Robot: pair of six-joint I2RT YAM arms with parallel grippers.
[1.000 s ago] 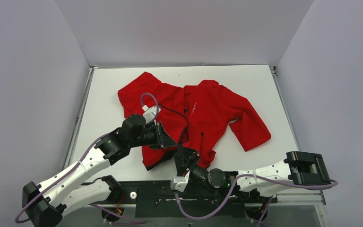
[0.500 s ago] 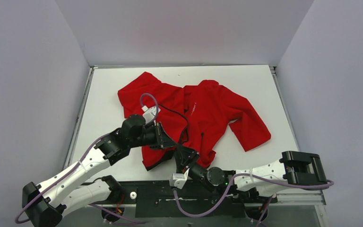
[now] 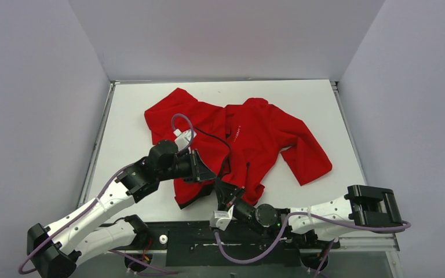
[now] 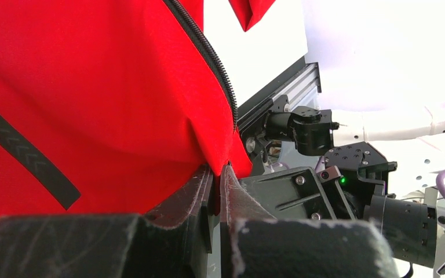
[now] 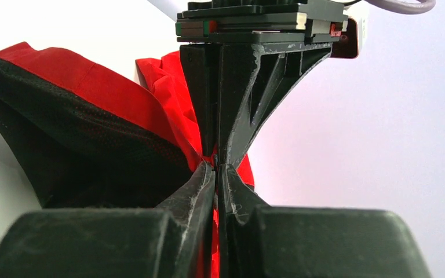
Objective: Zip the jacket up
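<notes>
The red jacket (image 3: 255, 136) lies spread on the white table, front up, its dark zipper (image 3: 230, 152) running down the middle. My left gripper (image 3: 211, 176) is shut on the jacket's bottom hem beside the zipper; in the left wrist view (image 4: 217, 171) red cloth is pinched between the fingers and the zipper teeth (image 4: 208, 55) run up from there. My right gripper (image 3: 225, 193) is shut on the hem close by, almost touching the left one. In the right wrist view (image 5: 216, 168) red cloth sits between the fingers, with dark lining (image 5: 81, 156) at left and the left gripper's fingers (image 5: 232, 104) just ahead.
The black rail (image 3: 208, 237) with the arm bases runs along the near table edge. Grey walls close the table in at left, back and right. The jacket's right sleeve (image 3: 307, 156) lies bent toward the right.
The right arm has barely moved, its gripper closing on the hem. The left arm has not visibly moved.
</notes>
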